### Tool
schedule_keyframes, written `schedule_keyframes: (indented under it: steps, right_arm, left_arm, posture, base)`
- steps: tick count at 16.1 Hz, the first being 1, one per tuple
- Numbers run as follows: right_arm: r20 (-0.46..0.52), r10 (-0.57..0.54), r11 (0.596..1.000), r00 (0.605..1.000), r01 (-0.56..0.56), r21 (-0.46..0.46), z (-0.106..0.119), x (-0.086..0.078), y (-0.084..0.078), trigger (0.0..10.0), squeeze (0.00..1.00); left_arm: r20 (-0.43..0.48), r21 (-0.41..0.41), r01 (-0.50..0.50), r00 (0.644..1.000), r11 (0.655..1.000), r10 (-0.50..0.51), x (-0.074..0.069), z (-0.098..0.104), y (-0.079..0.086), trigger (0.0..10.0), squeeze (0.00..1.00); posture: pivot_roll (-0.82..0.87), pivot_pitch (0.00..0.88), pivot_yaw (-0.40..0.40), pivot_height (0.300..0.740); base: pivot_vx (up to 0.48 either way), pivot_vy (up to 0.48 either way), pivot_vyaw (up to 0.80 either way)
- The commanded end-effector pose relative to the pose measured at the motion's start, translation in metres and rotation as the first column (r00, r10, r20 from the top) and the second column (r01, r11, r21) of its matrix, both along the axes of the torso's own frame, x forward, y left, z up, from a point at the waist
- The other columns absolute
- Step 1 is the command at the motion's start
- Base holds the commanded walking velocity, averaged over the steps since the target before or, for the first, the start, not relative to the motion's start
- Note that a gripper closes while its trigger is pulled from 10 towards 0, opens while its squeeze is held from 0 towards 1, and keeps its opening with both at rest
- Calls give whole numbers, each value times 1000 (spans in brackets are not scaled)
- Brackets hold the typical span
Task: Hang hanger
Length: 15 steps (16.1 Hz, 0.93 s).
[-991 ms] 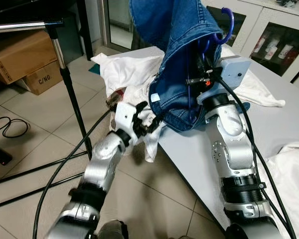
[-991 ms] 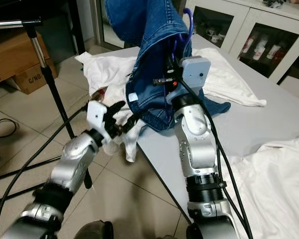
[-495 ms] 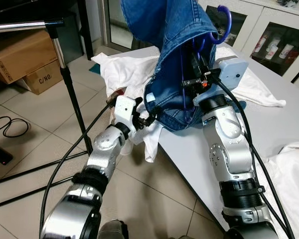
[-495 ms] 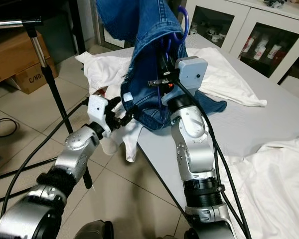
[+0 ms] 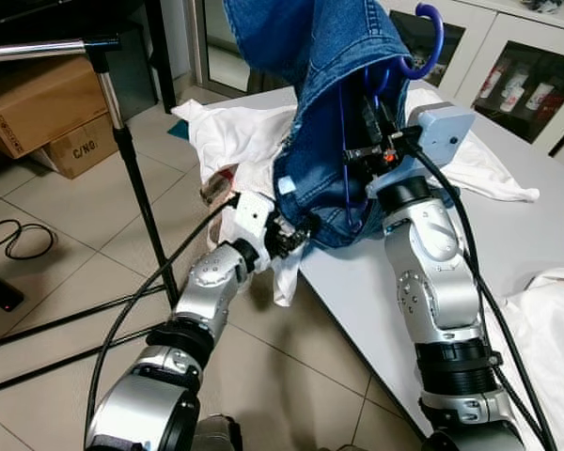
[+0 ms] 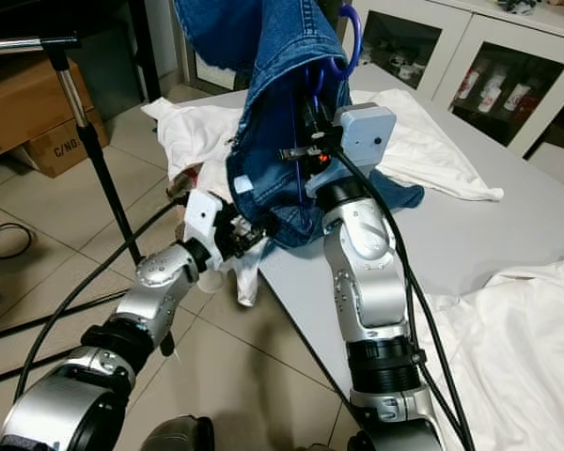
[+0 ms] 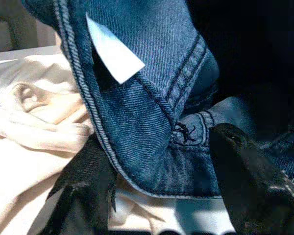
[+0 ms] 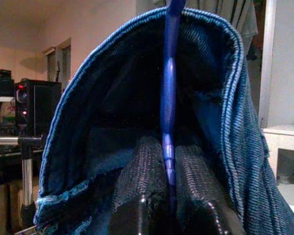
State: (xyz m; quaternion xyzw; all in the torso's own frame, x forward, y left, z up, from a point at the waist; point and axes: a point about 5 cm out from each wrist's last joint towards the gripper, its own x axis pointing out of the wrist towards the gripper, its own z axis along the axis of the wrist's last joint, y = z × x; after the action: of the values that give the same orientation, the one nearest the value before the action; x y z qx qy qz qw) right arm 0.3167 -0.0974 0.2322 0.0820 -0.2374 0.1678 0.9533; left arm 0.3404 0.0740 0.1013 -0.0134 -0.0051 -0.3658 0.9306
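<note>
Left eye view: left gripper [image 5: 296, 235], fingers apart, has moved from frame centre-left in to the jeans [image 5: 334, 113] hem, while right gripper [image 8: 167, 196] stays clamped on the blue hanger [image 5: 423, 42] at upper centre, not yet hung.

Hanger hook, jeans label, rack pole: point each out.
blue hanger [image 5: 426, 58], left eye view: on its curved hook above the denim.
white label [image 7: 113, 57], left wrist view: on the middle of the tag inside the jeans' waistband.
metal pole [image 5: 33, 48], left eye view: on the horizontal bar of the stand.
</note>
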Motion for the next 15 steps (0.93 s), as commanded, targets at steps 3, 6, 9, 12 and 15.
schedule_keyframes:
  steps: [3,6,9,12,15]
  right_arm:
    - [58,3,1000,998,-4,20,15,-4,-1,10000,0]
    - [54,-10,1000,999,9,12,13,-4,-1,10000,0]
    - [59,-74,997,996,73,7,12,-3,-5,10000,0]
    - [49,-146,989,988,145,37,10,-1,-11,10000,0]
    - [50,-162,987,986,161,18,4,-2,-9,10000,0]
  left_arm:
    - [5,-4,30,1000,1000,-30,-4,-2,-5,0,0]
    - [26,-24,60,998,998,-60,-7,0,-6,0,0]
    - [48,-40,126,991,991,-124,-15,2,-13,0,0]
    - [89,-62,263,962,963,-257,-30,9,-28,0,0]
    - [162,-79,317,940,945,-302,-35,30,-36,0,0]
  posture:
    - [74,25,-46,740]
    - [76,27,-45,740]
    - [75,29,-42,740]
    - [78,30,-42,740]
    - [83,30,-45,740]
  base:
    - [0,0,0]
    - [0,0,0]
    - [0,0,0]
    - [0,0,0]
    - [0,0,0]
